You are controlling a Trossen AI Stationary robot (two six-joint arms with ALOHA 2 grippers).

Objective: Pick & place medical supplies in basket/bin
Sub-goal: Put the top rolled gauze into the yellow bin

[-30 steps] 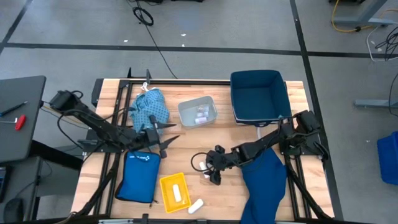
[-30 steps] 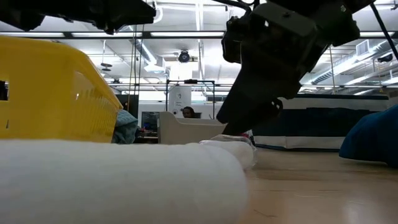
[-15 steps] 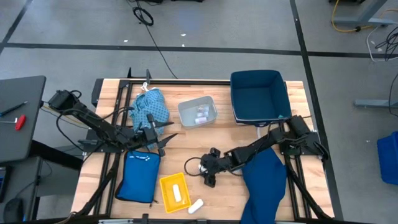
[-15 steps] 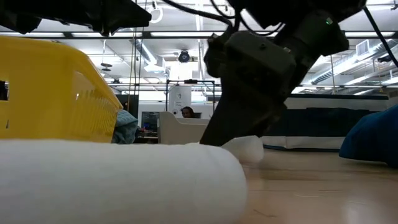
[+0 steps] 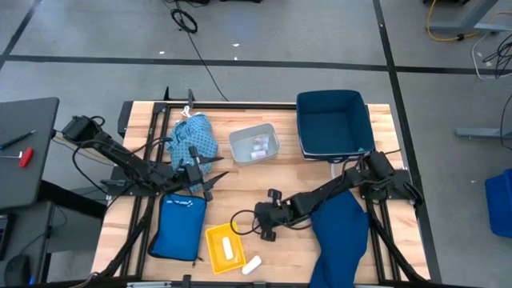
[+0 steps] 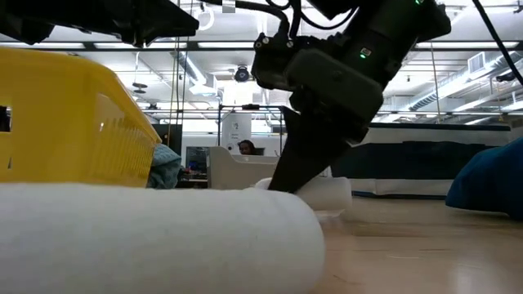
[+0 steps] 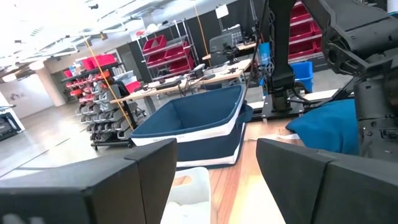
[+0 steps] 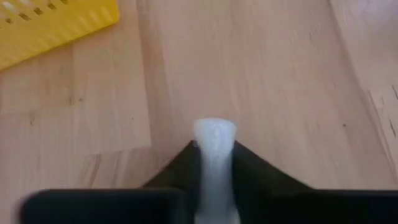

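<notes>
Currently right end effector (image 8: 214, 163) clamped on white roll (image 8: 214, 146), lower centre of high view, beside yellow basket (image 5: 218, 238). Left end effector (image 5: 210, 178) parted, empty, left-centre, above tabletop (image 5: 240, 180).

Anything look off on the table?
Yes: the navy cloth droops over the table's front edge, and one white roll lies loose at that edge beside the yellow basket. Nothing is spilled.

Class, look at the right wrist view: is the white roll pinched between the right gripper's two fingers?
Yes, the white roll stands squeezed between the right gripper's two dark fingers, above bare wooden table.
</notes>
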